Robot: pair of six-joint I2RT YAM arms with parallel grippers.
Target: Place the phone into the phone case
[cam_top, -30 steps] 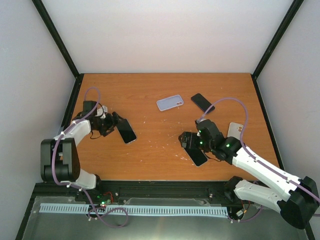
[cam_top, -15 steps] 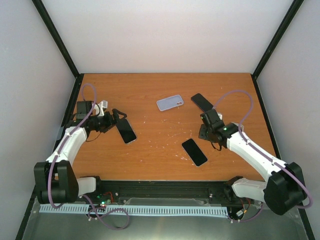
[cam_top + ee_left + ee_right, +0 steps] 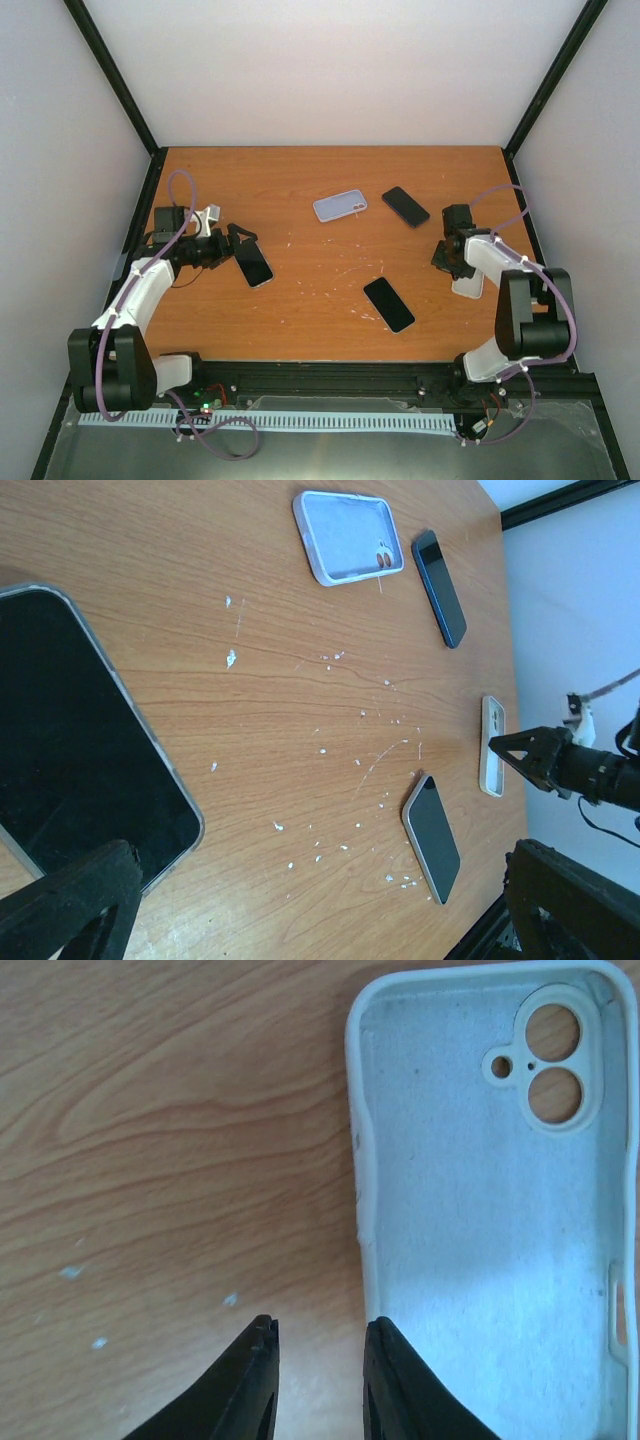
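The left arm (image 3: 140,290) rises from its base at the near left corner and slants away along the left edge of the table (image 3: 320,170), its wrist turned toward the middle. The left gripper (image 3: 236,240) is spread wide and holds nothing. In the left wrist view, 1 finger (image 3: 70,905) sits just off the near corner of a grey-rimmed phone (image 3: 80,750), which lies flat, screen up.

The right arm (image 3: 520,300) is folded tightly at the right edge, upper link upright and forearm bent back toward the centre. The right gripper (image 3: 320,1328) points down with its jaws drawn narrow, a slim gap of bare wood between them and nothing gripped. Its tips hang at the long edge of the white case (image 3: 480,1240), which lies open side up, camera holes at the far end. Whether a finger touches that edge cannot be told.

Between the 2 arms, a black phone (image 3: 388,304) lies alone, screen up, well apart from both grippers. Farther back lie a lavender case (image 3: 340,206) and, to its right, a dark phone (image 3: 405,206).
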